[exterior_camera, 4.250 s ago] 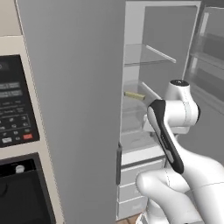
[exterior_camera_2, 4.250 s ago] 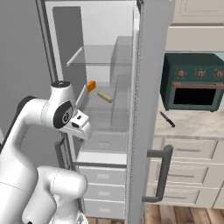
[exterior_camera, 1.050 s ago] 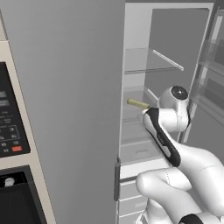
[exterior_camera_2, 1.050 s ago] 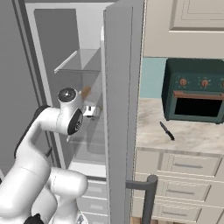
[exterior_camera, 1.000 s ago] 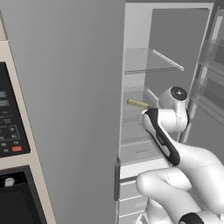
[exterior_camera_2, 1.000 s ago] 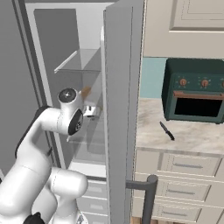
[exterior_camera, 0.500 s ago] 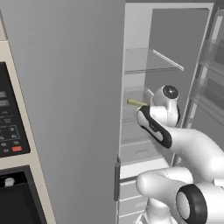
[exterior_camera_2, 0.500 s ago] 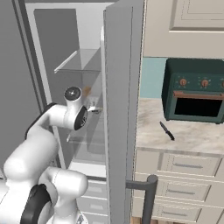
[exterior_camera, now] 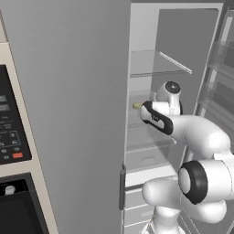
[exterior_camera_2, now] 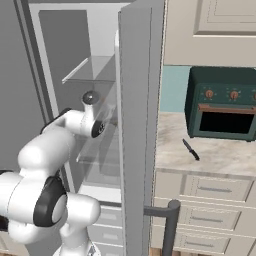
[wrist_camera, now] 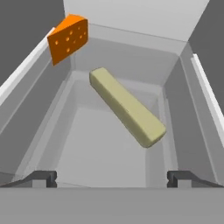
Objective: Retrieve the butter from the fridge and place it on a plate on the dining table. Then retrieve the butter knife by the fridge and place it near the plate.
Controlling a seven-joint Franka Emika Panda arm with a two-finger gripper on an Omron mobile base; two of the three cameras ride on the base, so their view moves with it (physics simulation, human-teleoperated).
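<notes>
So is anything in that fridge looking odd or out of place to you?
Nothing is spilled or damaged. The butter lies slantwise across the shelf rather than square to it, and an orange cheese wedge sits behind it to one side. The hand is open in front of the butter, not touching it.

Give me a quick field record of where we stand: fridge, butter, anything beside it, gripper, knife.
fridge: door open, arm reaching in over a glass shelf
butter: pale stick lying on the shelf, angled, not gripped
beside butter: orange cheese wedge, farther back and apart from it
gripper: open, fingertips spread wide, short of the butter
knife: dark, on the stone counter in front of the green toaster oven
</notes>
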